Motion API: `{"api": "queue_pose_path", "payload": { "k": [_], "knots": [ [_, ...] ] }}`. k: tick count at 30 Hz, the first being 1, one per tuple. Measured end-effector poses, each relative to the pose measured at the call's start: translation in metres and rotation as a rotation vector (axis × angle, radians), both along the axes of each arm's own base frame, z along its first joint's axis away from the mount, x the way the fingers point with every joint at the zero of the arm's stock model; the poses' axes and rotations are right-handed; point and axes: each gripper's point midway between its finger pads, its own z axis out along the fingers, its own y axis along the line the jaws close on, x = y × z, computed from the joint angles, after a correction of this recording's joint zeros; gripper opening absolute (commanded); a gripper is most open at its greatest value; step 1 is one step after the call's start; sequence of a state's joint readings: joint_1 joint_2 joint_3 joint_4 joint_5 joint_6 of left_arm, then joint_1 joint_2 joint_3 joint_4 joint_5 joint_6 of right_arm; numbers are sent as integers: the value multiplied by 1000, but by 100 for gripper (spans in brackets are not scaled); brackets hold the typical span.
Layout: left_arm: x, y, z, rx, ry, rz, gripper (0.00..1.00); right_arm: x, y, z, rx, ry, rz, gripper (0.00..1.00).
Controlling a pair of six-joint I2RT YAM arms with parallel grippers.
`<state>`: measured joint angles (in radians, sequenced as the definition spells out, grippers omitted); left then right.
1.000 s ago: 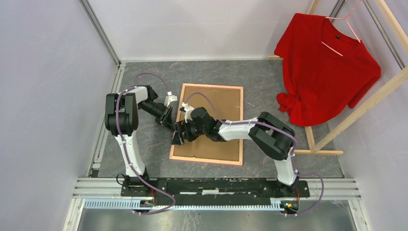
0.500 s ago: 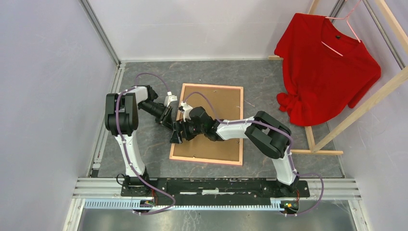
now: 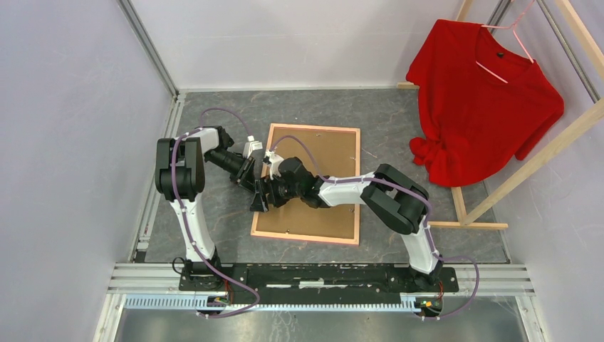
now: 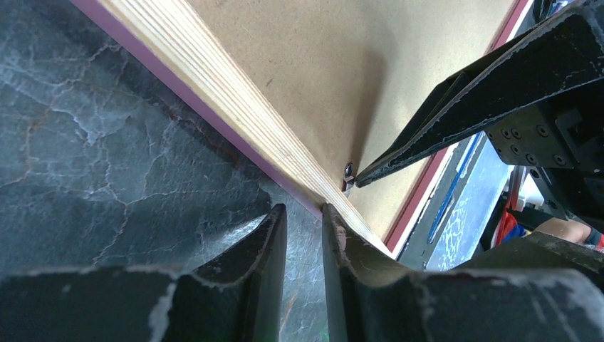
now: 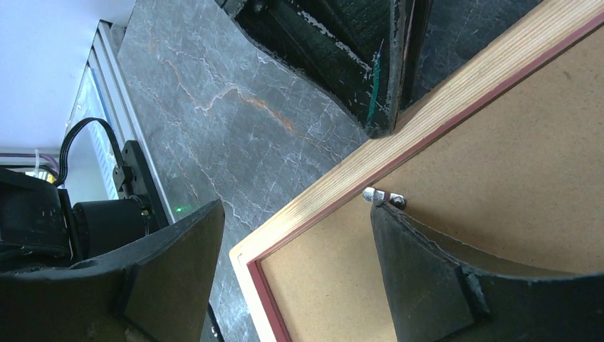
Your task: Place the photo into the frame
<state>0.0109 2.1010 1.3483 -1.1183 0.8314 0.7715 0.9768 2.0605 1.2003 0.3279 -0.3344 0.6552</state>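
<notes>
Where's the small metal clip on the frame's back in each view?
Top external: the clip can't be made out; only the frame shows, lying back-up at centre.
Left wrist: metal clip near centre, on the brown backing just inside the rim.
Right wrist: clip slightly right of centre, at the tip of one of the right fingers.
Shared landmark: the light wood rim running beside the clip.

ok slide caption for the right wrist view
Right tool open astride the rim of the face-down frame, fingertip at a metal tab
</notes>
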Motion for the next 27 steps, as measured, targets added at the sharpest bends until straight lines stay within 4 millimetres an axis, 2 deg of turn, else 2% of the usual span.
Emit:
{"api": "queue_pose_path", "payload": {
  "k": [27],
  "knots": [
    [0,0,0,0,1,0,30,4,4,0,8,-2,3,82]
  ]
}}
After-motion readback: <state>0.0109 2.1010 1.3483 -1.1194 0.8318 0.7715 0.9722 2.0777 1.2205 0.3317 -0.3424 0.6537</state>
